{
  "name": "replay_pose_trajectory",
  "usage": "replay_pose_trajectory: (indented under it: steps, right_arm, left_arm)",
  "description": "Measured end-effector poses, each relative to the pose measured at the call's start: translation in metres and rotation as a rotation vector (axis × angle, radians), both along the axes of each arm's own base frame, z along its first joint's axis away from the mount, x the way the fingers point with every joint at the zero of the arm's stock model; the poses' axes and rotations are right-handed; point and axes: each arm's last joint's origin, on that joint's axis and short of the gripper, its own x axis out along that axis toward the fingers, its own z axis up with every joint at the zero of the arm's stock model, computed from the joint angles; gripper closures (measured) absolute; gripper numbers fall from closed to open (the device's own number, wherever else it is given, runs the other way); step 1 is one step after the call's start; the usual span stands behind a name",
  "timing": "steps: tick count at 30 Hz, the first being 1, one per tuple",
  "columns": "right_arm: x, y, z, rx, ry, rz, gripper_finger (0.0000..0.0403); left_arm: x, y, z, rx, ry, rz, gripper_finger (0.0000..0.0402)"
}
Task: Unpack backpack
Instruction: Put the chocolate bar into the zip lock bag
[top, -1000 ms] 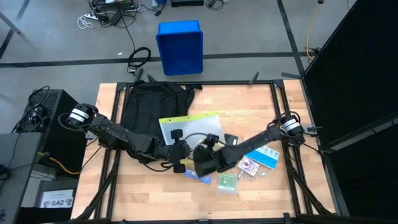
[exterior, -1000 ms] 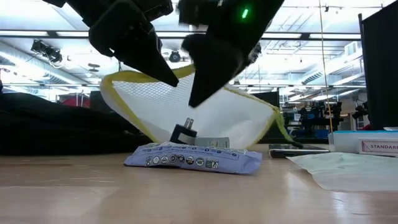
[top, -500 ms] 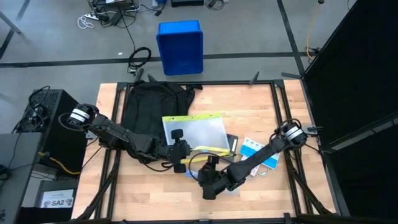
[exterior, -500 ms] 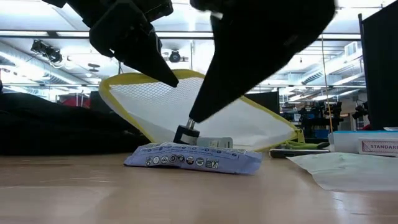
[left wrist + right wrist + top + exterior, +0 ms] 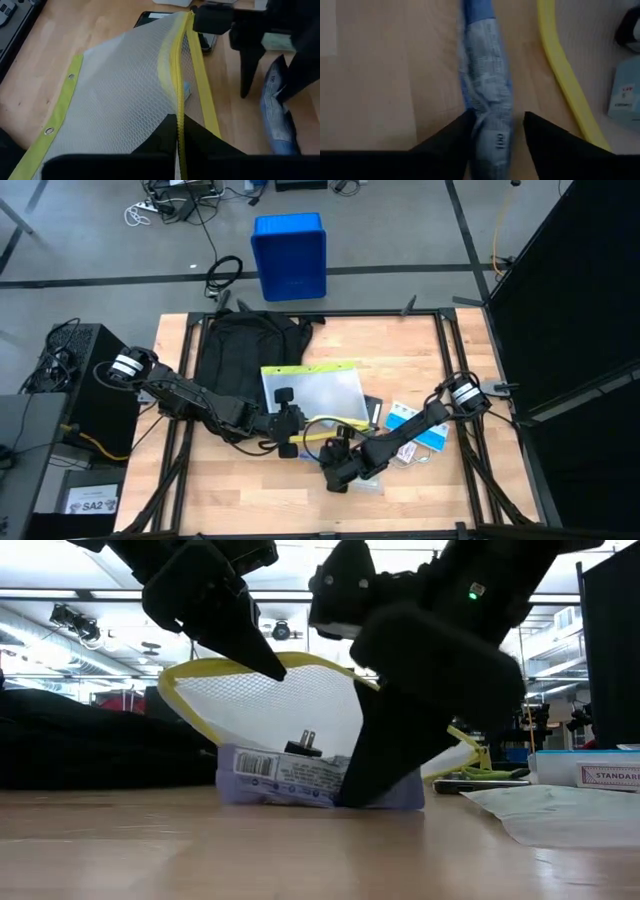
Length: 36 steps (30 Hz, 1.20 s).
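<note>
Wooden bench [image 5: 420, 350] carries the black backpack [image 5: 245, 345] at ten o'clock, soft and limp. The left gripper [image 5: 288, 423] pinches the yellow-edged mesh pouch [image 5: 315, 392]. The right gripper [image 5: 335, 475] straddles a light, crinkly blue packet [image 5: 485, 107], fingers half-open, best squeezed mid-length.

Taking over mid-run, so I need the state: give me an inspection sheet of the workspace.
Surface: wooden table, items spread over its middle.
Job's things: backpack at the far left; mesh pouch lifted at its zip edge.
Clutter: blue packet, cards, phone.
Grippers: left gripper shut on the pouch; right gripper straddling the packet.
Cables: coils on the floor.
Surroundings: blue bin, computer case.
</note>
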Motion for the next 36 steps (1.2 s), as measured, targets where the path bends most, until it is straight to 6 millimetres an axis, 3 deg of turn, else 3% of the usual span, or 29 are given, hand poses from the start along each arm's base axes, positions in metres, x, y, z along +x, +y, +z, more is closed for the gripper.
replay_pose_trajectory:
  steps: [5, 7, 12, 24, 36]
  right_arm:
    - [0.000, 0.001, 0.001, -0.011, 0.003, 0.025, 0.0363]
    - [-0.001, 0.002, 0.001, -0.017, 0.003, 0.038, 0.0386]
    - [-0.001, 0.003, 0.004, -0.033, -0.015, 0.036, 0.0381]
    - [-0.001, -0.006, 0.035, -0.149, -0.148, -0.056, 0.0398]
    - [0.003, -0.055, 0.031, -0.226, -0.034, -0.231, 0.0402]
  left_arm:
    - [0.000, 0.000, 0.000, 0.000, 0.000, 0.000, 0.0402]
    - [0.000, 0.000, 0.000, 0.000, 0.000, 0.000, 0.0402]
    - [0.000, 0.000, 0.000, 0.000, 0.000, 0.000, 0.0402]
    - [0.000, 0.000, 0.000, 0.000, 0.001, 0.000, 0.0402]
    - [0.000, 0.000, 0.000, -0.001, 0.004, -0.002, 0.0402]
